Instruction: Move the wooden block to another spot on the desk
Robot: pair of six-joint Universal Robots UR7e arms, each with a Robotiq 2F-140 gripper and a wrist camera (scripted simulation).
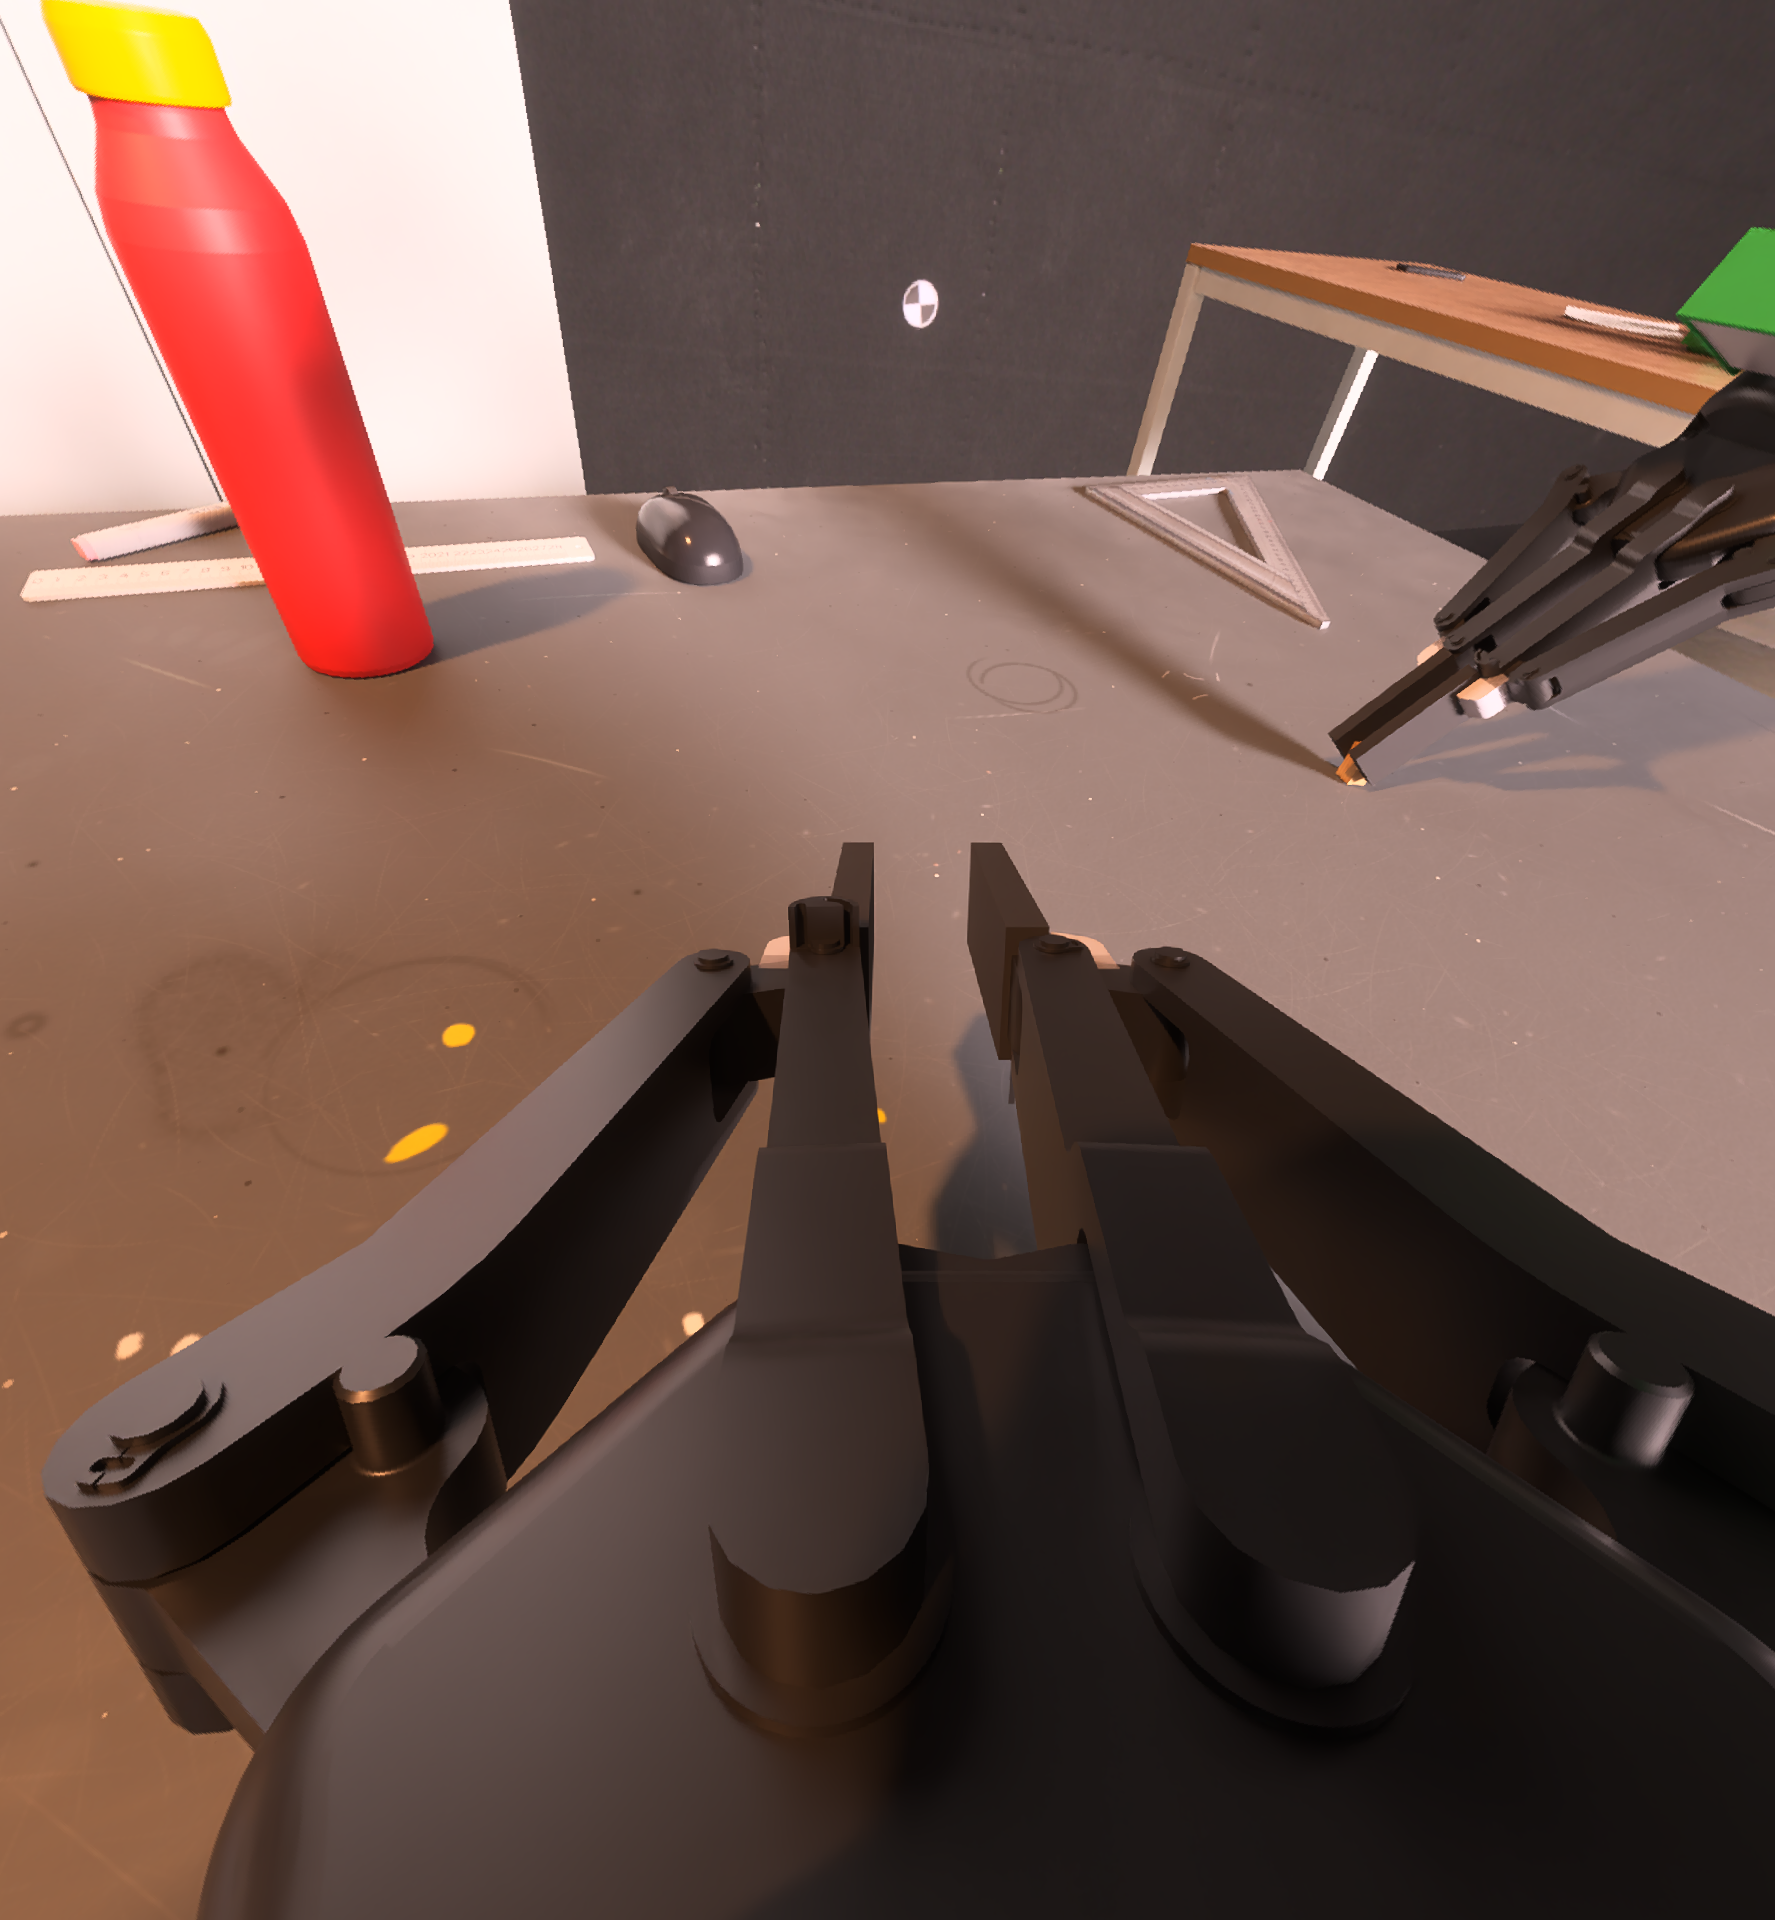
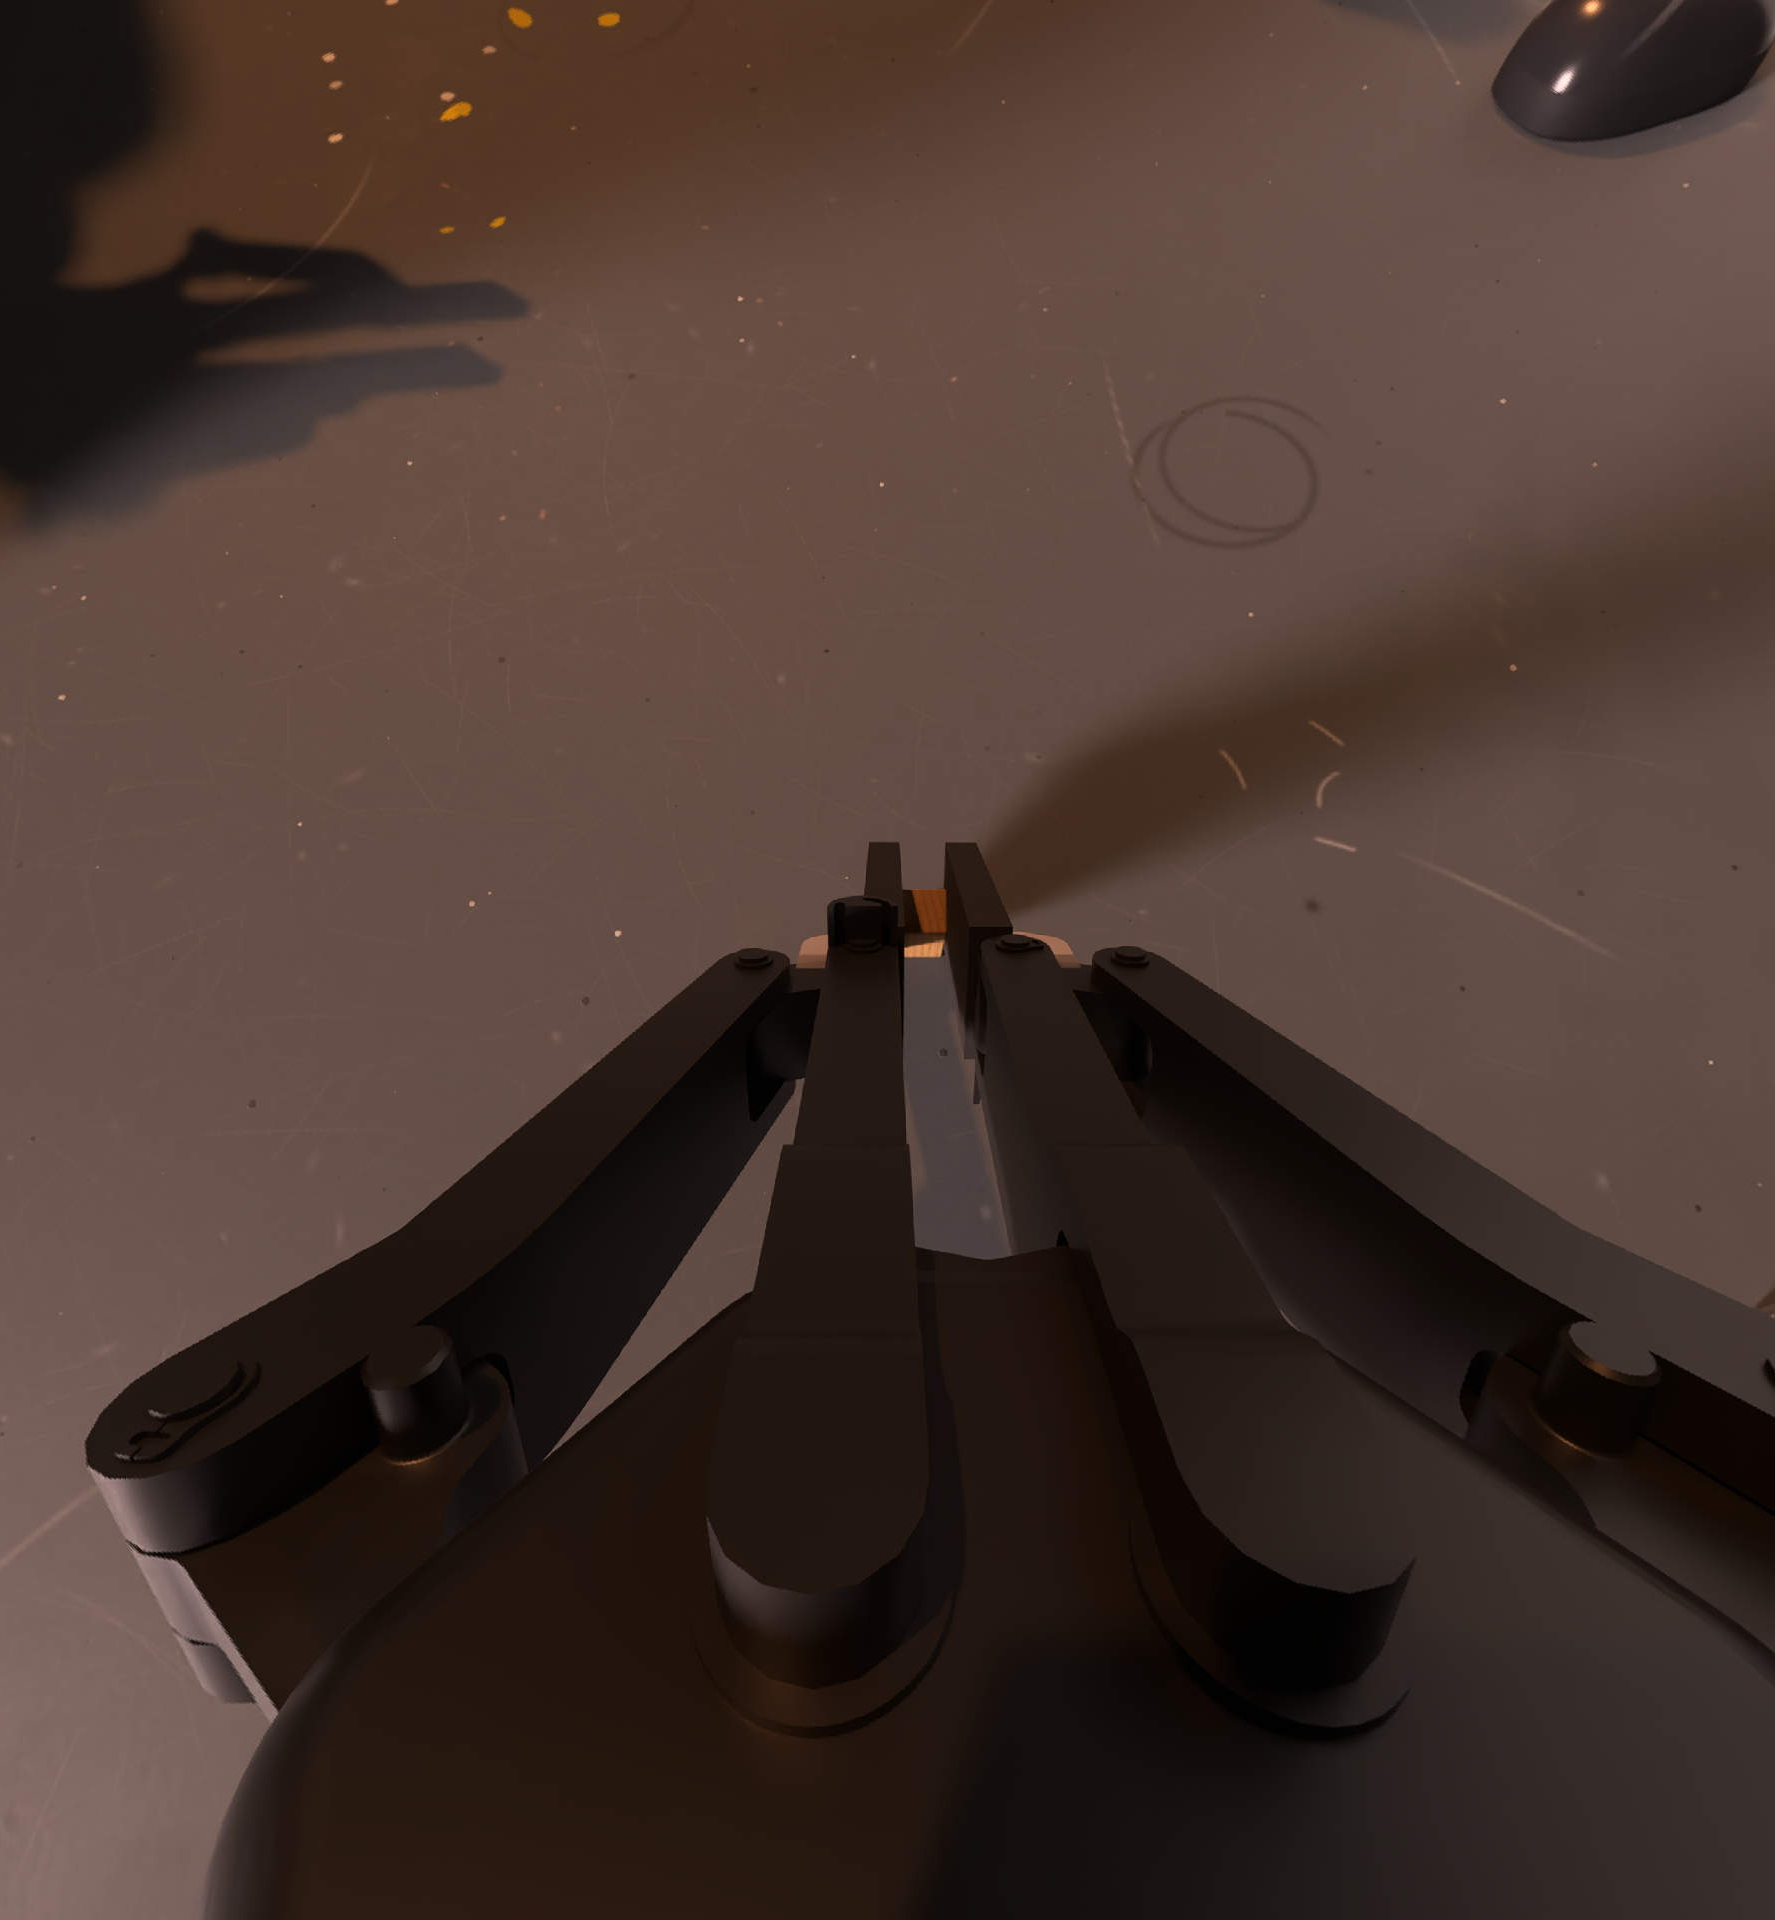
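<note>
The right gripper [image 2: 922,868] was clamped on the block [image 2: 928,912], a small sliver of orange wood showing between its narrowed fingers. In the left wrist view the tips sat at the desk [image 1: 966,727] surface on the right side, with a corner of wood peeking out below them. So the step in hand looked like either the grasp just made or the set-down; the pictures did not settle which. If the block had not yet travelled, the next move would call for a lift clear of the desk and a carry to bare surface.

The left gripper [image 1: 921,862] hung over the middle of the desk, fingers a little apart and holding nothing.

Counted left to right in the left wrist view: one eraser [image 1: 150,532], one ruler [image 1: 509,553], one red bottle [image 1: 259,384] with a yellow cap, one mouse [image 1: 691,540], one set square [image 1: 1221,540], one block, one side table [image 1: 1434,312] behind.
</note>
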